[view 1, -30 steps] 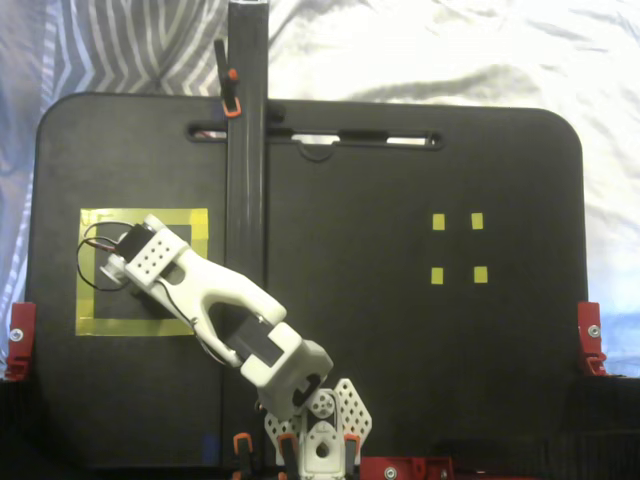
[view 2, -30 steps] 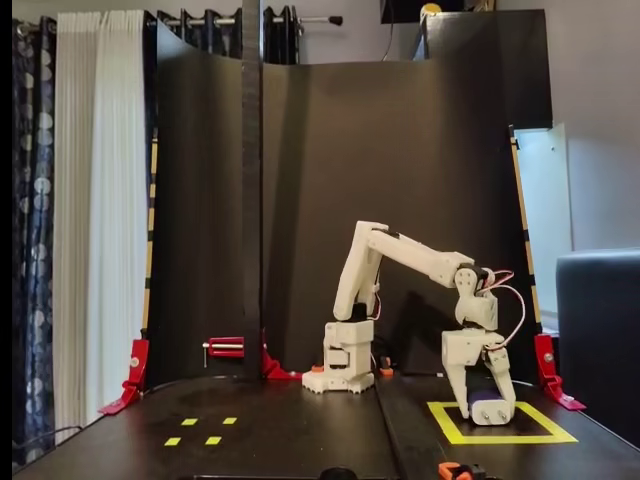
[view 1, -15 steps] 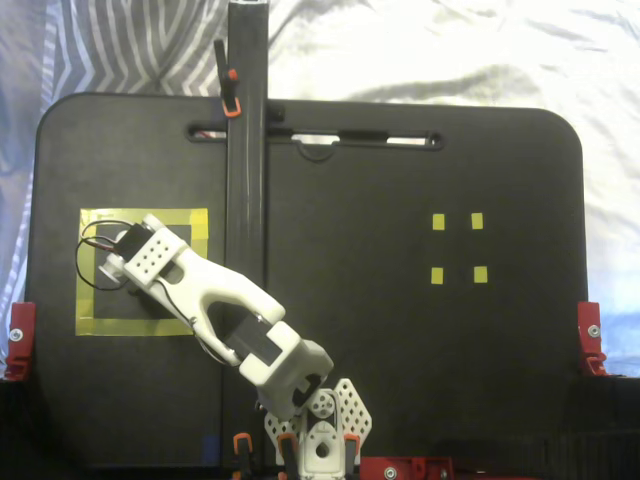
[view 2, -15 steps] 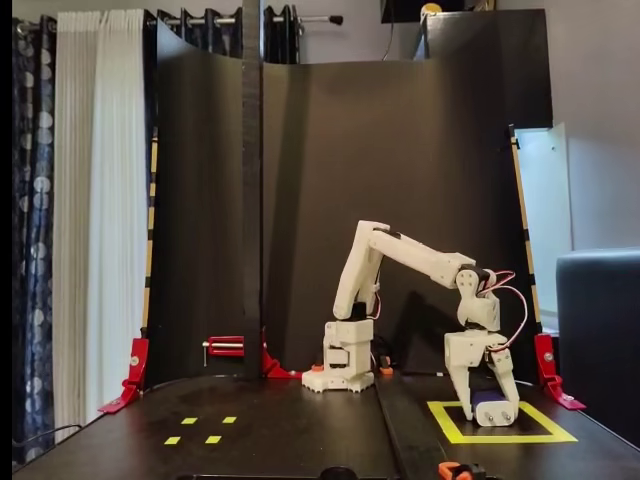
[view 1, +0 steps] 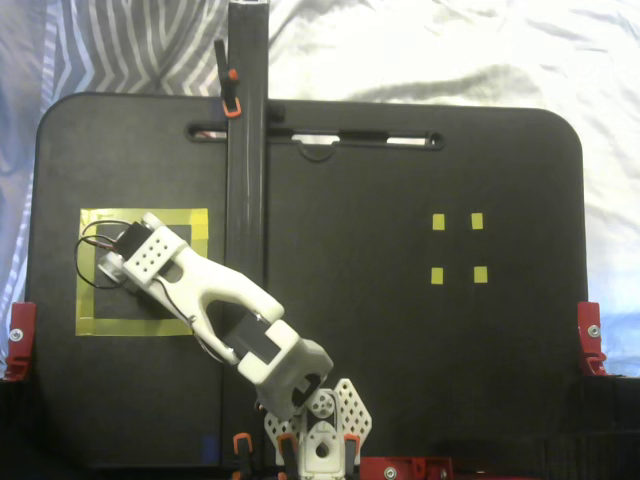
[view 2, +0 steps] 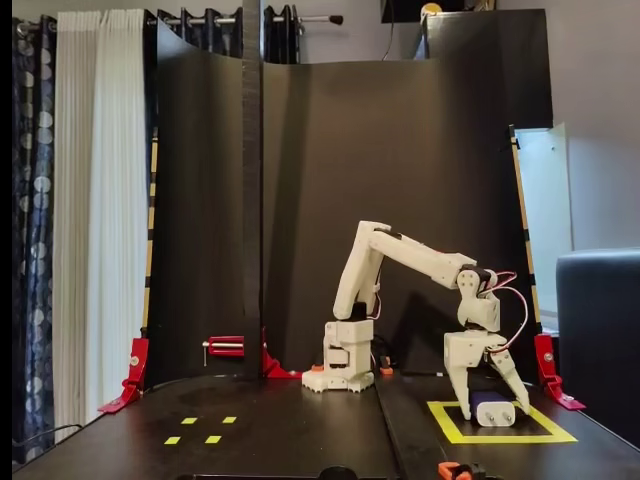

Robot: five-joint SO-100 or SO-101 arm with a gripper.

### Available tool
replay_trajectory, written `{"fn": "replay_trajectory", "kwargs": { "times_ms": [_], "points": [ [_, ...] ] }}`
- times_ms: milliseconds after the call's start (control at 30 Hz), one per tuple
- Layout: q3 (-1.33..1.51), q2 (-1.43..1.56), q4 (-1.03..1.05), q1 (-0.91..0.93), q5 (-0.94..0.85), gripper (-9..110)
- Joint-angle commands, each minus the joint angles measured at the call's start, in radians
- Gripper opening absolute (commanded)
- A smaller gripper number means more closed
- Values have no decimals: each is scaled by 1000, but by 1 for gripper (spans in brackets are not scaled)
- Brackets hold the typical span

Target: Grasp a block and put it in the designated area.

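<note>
The block is being straddled, resting inside the designated area, directly between the spread, released jaws of the end effector.

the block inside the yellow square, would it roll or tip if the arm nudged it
The block probably slides rather than rolls: it looks squat and boxy, lying low on the flat board inside the designated area. It likely stays rigid, since its outline looks crisp between the spread fingers of the tool. Weight cannot be judged.
</note>
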Motion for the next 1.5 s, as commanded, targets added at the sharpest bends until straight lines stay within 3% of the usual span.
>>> {"fn": "replay_trajectory", "kwargs": {
  "times_ms": [0, 367, 900, 1233, 1467],
  "points": [
    [-55, 35, 48, 8, -6, 37],
    [-163, 238, 278, 31, -25, 37],
    [-163, 371, 356, 29, -23, 36],
    [-163, 388, 350, 44, -18, 5],
    [-163, 396, 345, 55, -17, 0]
  ]
}}
